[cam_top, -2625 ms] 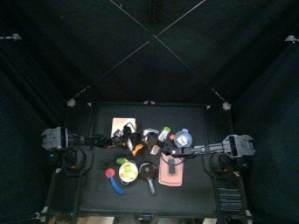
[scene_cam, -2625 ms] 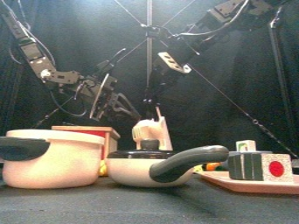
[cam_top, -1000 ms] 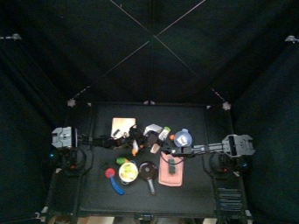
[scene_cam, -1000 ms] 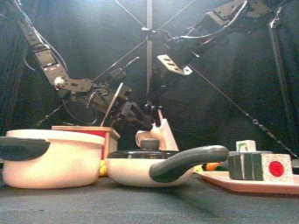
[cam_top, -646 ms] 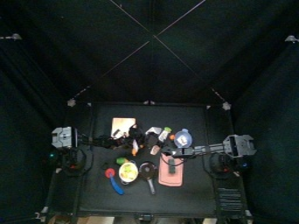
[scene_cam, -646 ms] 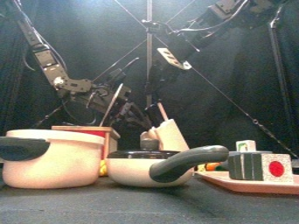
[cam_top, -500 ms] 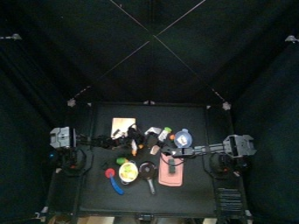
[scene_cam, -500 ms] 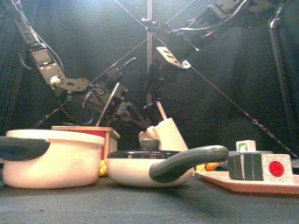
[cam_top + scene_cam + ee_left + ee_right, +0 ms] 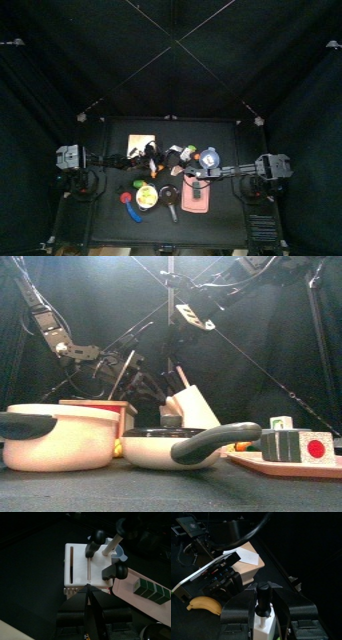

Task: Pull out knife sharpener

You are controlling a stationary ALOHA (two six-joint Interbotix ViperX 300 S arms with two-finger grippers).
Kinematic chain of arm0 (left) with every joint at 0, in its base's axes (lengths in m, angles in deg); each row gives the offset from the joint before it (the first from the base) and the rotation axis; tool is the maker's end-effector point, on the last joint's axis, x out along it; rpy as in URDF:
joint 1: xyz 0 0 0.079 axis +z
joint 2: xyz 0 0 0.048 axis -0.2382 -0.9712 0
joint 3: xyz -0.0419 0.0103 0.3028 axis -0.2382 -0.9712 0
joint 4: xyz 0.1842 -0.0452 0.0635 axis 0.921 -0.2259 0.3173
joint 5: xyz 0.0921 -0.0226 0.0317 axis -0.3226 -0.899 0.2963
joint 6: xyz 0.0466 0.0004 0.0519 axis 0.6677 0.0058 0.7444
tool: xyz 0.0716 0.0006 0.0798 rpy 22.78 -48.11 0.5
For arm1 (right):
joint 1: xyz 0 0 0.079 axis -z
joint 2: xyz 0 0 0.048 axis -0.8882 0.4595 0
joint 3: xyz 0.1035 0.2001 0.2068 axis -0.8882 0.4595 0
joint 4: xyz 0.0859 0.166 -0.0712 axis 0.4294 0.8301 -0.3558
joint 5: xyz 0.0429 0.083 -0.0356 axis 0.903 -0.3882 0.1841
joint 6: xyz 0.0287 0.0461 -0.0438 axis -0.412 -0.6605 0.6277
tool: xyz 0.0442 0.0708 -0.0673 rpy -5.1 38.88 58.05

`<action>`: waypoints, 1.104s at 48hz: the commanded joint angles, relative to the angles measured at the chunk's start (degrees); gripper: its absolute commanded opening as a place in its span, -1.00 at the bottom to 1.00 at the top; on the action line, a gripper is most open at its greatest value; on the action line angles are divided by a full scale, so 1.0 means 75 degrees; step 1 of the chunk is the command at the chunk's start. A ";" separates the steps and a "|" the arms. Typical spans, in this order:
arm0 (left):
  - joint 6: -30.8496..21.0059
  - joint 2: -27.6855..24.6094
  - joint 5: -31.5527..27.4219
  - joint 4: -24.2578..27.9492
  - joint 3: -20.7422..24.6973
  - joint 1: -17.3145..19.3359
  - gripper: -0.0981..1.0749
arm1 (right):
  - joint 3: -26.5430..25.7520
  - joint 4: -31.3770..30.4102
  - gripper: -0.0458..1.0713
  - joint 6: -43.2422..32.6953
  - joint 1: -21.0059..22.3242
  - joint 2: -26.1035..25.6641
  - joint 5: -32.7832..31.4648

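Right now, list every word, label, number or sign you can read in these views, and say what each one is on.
None can be read.
The dark block on the pink tray bears a red round mark, with no lettering to be made out.
The white block under the left gripper has slots but no print.

One camera looked straight down from high up at the small table (image 9: 114, 235), one sat low at its front edge near the pots (image 9: 60, 436), and both wrist cameras looked closely past their own jaws.

Table (image 9: 110, 205) with pots (image 9: 60, 436), tray (image 9: 287, 463)
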 commanded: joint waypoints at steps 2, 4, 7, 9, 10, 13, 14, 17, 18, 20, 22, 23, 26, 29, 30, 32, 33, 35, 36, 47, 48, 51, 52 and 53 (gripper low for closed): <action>0.0023 0.0152 0.0070 -0.0012 0.0023 0.0047 0.01 | -0.0270 -0.0187 0.23 -0.0035 0.0012 -0.0246 0.0012; 0.0023 0.0188 0.0094 -0.0012 -0.0012 0.0059 0.01 | -0.0293 -0.0223 0.23 -0.0035 0.0023 -0.0223 0.0012; 0.0023 0.0270 0.0129 -0.0012 -0.0094 0.0082 0.01 | -0.0328 -0.0270 0.23 -0.0047 0.0035 -0.0211 0.0012; 0.0023 0.0328 0.0152 -0.0012 -0.0152 0.0105 0.01 | -0.0352 -0.0281 0.23 -0.0047 0.0035 -0.0199 0.0023; 0.0023 0.0363 0.0164 -0.0012 -0.0188 0.0105 0.01 | -0.0352 -0.0281 0.23 -0.0047 0.0035 -0.0199 0.0023; 0.0023 0.0480 0.0176 -0.0023 -0.0305 0.0152 0.01 | -0.0328 -0.0246 0.23 -0.0059 0.0059 -0.0141 0.0059; 0.0023 0.0527 0.0176 -0.0023 -0.0363 0.0164 0.01 | -0.0316 -0.0234 0.23 -0.0059 0.0070 -0.0094 0.0082; 0.0023 0.0691 0.0176 -0.0012 -0.0504 0.0223 0.01 | -0.0293 -0.0152 0.23 -0.0059 0.0152 0.0023 0.0129; 0.0023 0.0785 0.0176 -0.0012 -0.0586 0.0246 0.01 | -0.0305 -0.0094 0.23 -0.0059 0.0187 0.0070 0.0152; 0.0023 0.0914 0.0176 -0.0023 -0.0703 0.0258 0.01 | -0.0328 -0.0047 0.23 -0.0047 0.0246 0.0152 0.0199; 0.0012 0.1055 0.0176 -0.0012 -0.0797 0.0270 0.01 | -0.0328 -0.0023 0.23 -0.0035 0.0316 0.0211 0.0246; 0.0012 0.1125 0.0176 -0.0012 -0.0855 0.0281 0.01 | -0.0340 -0.0012 0.23 -0.0035 0.0340 0.0234 0.0270; 0.0023 0.1336 0.0176 -0.0012 -0.0996 0.0270 0.01 | -0.0340 0.0023 0.23 -0.0035 0.0445 0.0316 0.0375; 0.0012 0.1547 0.0176 -0.0012 -0.1137 0.0270 0.01 | -0.0340 0.0094 0.23 -0.0023 0.0586 0.0375 0.0492; 0.0012 0.1605 0.0176 -0.0023 -0.1172 0.0270 0.01 | -0.0352 0.0094 0.23 -0.0035 0.0598 0.0387 0.0516; 0.0012 0.1688 0.0176 -0.0012 -0.1219 0.0270 0.01 | -0.0387 0.0105 0.23 -0.0023 0.0656 0.0387 0.0551; 0.0012 0.1723 0.0176 -0.0023 -0.1242 0.0258 0.01 | -0.0398 0.0094 0.23 -0.0023 0.0680 0.0387 0.0562; 0.0012 0.1770 0.0176 -0.0012 -0.1266 0.0270 0.01 | -0.0469 0.0094 0.23 0.0012 0.0691 0.0387 0.0574; 0.0012 0.1781 0.0176 -0.0012 -0.1277 0.0258 0.01 | -0.0504 0.0082 0.23 0.0023 0.0691 0.0387 0.0574; 0.0070 0.1664 0.0164 0.0258 -0.1277 0.0234 0.07 | -0.0656 0.0000 0.23 0.0035 0.0680 0.0387 0.0574; 0.0094 0.1629 0.0152 0.0352 -0.1277 0.0246 0.09 | -0.0656 0.0012 0.23 0.0035 0.0691 0.0387 0.0574; 0.0129 0.1547 0.0164 0.0691 -0.1254 0.0258 0.18 | -0.0621 0.0047 0.23 0.0023 0.0691 0.0410 0.0574; 0.0141 0.1523 0.0164 0.0797 -0.1242 0.0258 0.22 | -0.0609 0.0047 0.23 0.0023 0.0691 0.0422 0.0574; 0.0141 0.1500 0.0164 0.0891 -0.1219 0.0246 0.26 | -0.0598 0.0059 0.23 0.0012 0.0691 0.0434 0.0574</action>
